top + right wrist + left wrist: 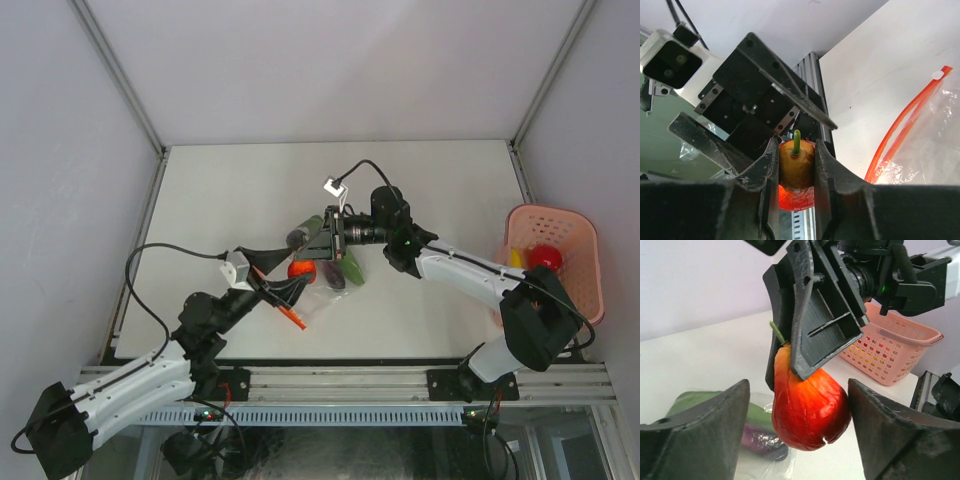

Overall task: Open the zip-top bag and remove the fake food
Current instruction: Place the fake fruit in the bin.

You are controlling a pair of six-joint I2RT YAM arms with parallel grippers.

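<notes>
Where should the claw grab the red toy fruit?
By its narrow yellowish top, just under the green stem, coming down from the stem end. The red toy fruit is pear-shaped: its belly is wide and round, but the top is slim enough to pinch. The right claw grips it there now.

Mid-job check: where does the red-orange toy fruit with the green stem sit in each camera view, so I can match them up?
Top external: red-orange toy fruit mid-picture, just left of centre.
Left wrist: centre frame, between the open left claw fingers.
Right wrist: bottom centre, stem up.
Shared landmark: the right claw clamped on it, seen in all three views.
</notes>
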